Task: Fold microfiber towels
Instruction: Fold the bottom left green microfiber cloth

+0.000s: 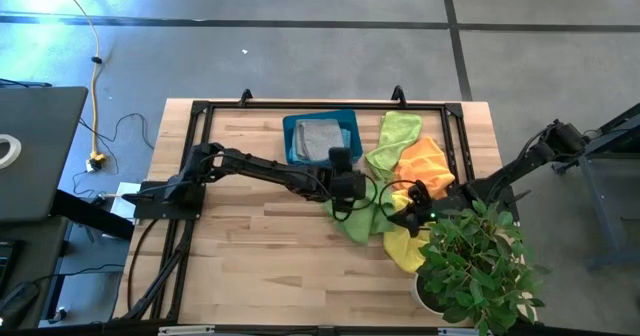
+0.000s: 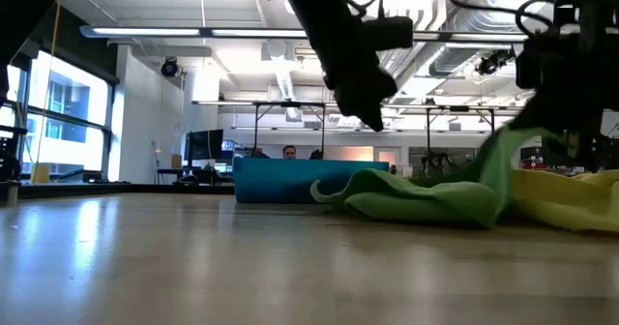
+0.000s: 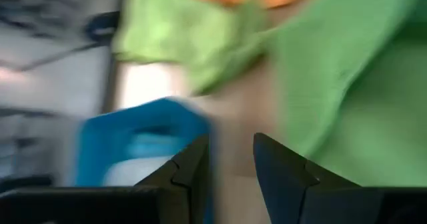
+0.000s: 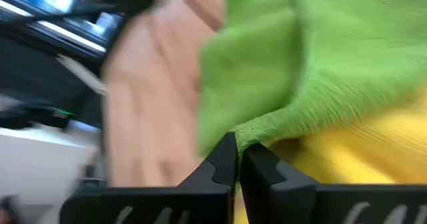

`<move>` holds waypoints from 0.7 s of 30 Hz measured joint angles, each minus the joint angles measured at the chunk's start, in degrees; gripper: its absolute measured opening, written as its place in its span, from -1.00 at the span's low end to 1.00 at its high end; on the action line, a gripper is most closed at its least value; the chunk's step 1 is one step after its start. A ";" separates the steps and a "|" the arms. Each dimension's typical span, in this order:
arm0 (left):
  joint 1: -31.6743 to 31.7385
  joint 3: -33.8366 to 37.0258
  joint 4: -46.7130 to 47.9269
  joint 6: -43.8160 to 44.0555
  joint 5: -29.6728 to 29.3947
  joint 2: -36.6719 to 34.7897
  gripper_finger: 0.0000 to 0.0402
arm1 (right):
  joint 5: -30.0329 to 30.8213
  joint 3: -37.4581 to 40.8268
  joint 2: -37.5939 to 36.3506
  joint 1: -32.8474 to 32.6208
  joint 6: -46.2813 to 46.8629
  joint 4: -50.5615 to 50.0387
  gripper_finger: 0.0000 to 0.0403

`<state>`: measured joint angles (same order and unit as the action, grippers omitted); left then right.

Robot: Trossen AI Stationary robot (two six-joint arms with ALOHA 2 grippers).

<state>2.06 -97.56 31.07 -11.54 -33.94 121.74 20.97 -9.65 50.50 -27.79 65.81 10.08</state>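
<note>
Both arms are dark, slim and jointed, trailed by looping black cables; each gripper ends in two blunt black fingers

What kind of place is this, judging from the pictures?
Probably a robotics lab or workshop in an open industrial hall: exposed ceiling ducts, a wooden workbench on a concrete floor, and desks with monitors beyond.
</note>
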 joint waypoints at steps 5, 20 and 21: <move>-1.79 -0.06 2.97 6.33 17.67 -0.86 -0.47 | 0.03 0.00 0.00 0.00 -0.41 -6.63 -1.00; -1.30 2.63 3.94 3.76 12.05 3.29 -0.47 | -16.93 0.02 -0.41 -0.01 -13.96 0.34 -1.00; -0.91 3.17 4.62 4.61 12.22 3.29 -0.47 | -18.96 0.02 -0.35 -0.02 -14.62 0.40 -1.00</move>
<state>1.16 -94.39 35.69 -6.93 -21.72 125.03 2.01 -9.63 50.15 -27.81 51.20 10.48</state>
